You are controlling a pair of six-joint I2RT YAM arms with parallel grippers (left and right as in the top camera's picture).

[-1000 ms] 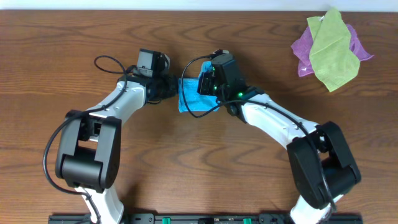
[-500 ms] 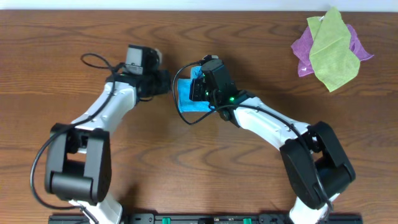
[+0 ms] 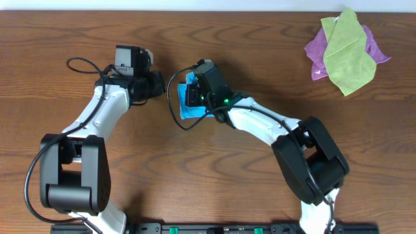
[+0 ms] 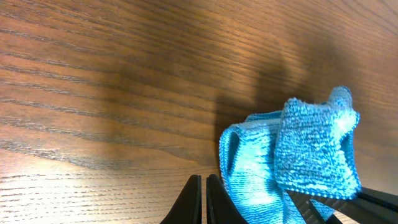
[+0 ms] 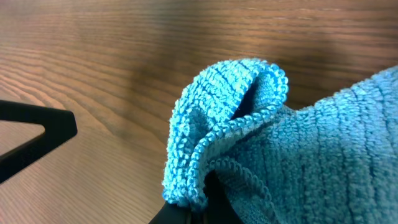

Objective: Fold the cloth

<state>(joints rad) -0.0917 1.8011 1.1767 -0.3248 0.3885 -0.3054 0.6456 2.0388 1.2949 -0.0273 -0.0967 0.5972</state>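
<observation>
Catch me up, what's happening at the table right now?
The right gripper is pinching the blue cloth at mid-table. The cloth is bunched and partly doubled over, not a neat fold yet. The left gripper is shut and empty, just beside it. A yellow-green cloth lies on a purple cloth at the far right corner.

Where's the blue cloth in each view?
Overhead: the cloth sits in the upper half, just left of centre.
Left wrist: lower right, bunched up.
Right wrist: centre to right edge, with a folded edge towards the camera.
Shared landmark: the wood-grain table beneath it.
</observation>
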